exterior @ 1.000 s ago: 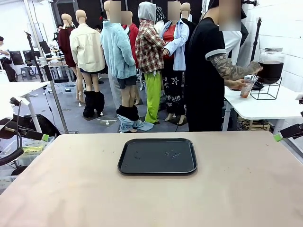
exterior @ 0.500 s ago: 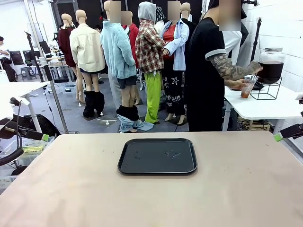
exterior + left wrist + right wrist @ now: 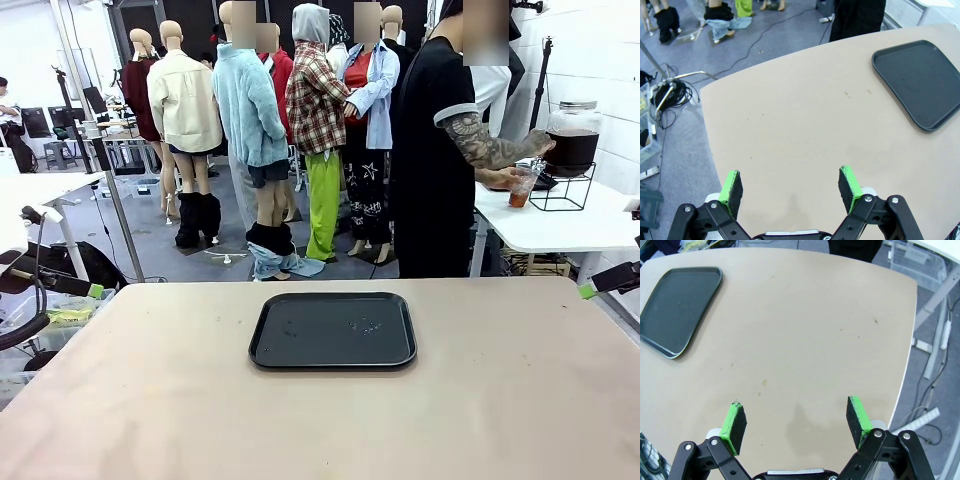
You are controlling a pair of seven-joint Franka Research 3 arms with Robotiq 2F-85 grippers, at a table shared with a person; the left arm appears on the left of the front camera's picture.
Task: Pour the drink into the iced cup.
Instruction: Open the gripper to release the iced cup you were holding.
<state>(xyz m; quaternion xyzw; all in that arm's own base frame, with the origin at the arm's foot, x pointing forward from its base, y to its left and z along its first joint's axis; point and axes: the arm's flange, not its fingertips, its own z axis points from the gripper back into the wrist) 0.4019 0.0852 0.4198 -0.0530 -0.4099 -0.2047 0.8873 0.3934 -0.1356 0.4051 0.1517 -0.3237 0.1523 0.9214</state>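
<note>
Both the left claw (image 3: 790, 186) and right claw (image 3: 796, 423) hang spread wide and empty above the bare desk (image 3: 500, 400). Far beyond them, a person's hand (image 3: 503, 178) holds a cup with the drink (image 3: 519, 197).

Black tray (image 3: 332, 330) at centre of beige table (image 3: 500, 400), white side table (image 3: 560, 225) beyond, wire stand (image 3: 565, 190) on it

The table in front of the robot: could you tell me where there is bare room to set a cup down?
The black tray is bare, as is the table on both sides of it and toward the robot. Both grippers hang open near the edges, left gripper, right gripper.
</note>
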